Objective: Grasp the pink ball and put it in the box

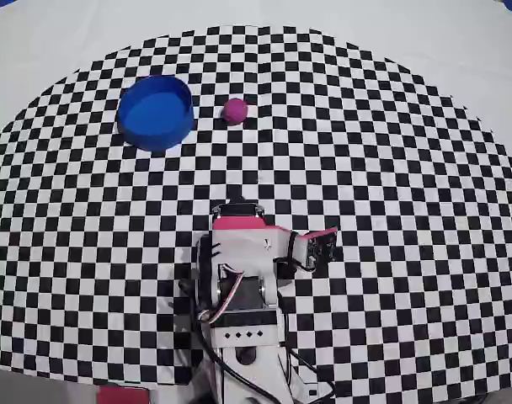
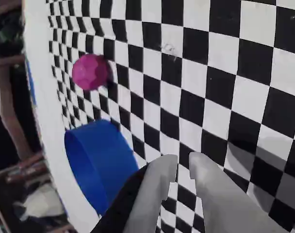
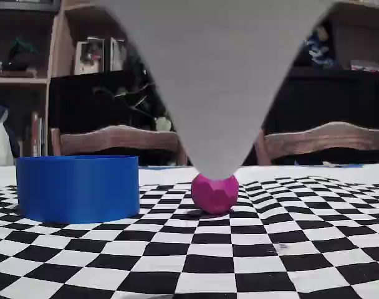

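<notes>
Grey fingers of the hand (image 2: 182,167) stand nearly closed, a narrow gap between the tips, holding nothing. Open wide before descending, then centre over the pink ball (image 1: 235,110), which rests on the checkered tabletop (image 1: 391,168) just beside the box (image 1: 156,112). Count: one ball, one box, one hand.

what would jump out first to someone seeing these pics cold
The black-and-white checkered mat fills the table and dominates every view. On it, the bright blue box and the small pink ball sit side by side but apart near the far edge in the overhead view. The arm sits folded at the near edge, and its gripper shows nearly closed and empty in the wrist view.
</notes>
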